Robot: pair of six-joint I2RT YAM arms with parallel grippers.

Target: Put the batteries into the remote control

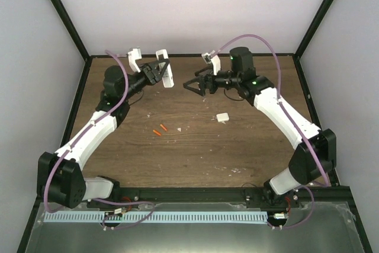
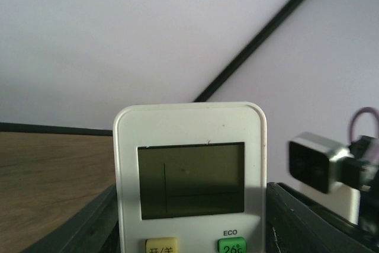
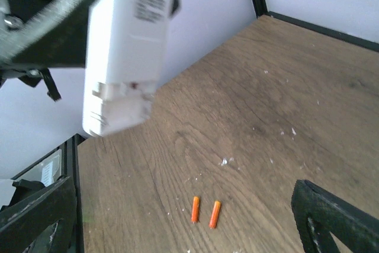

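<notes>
Bench point(image 1: 195, 158): wood top, pale walls point(image 1: 177, 10) on three sides.

My left arm point(image 1: 89, 137) and right arm point(image 1: 290, 117) both reach to the far half of the bench, with the grippers facing each other in the air.

Left gripper point(image 1: 155, 72): clamped on the remote control point(image 1: 168, 70). One remote, held off the bench, far side and left of centre, roughly upright. On the left wrist cam its display and top buttons face me, with a finger on either side of the body.

Right gripper point(image 1: 193, 85): jaws wide apart, holding nothing. It sits near the remote on its right, not touching. The right wrist cam sees the remote's back with its printed label. It's blurred and the lower end looks stepped; I can't tell more.

Cover piece point(image 1: 222, 118): one small white square, flat on the bench on the near side of the right gripper, well apart from the batteries.

Batteries point(image 1: 157, 133): two, orange, on the bench near centre and slightly left. They lie side by side, almost parallel, close but not touching.

Crumbs point(image 1: 180, 128): white specks just right of the batteries, with more scattered further out. Too small to count.
</notes>
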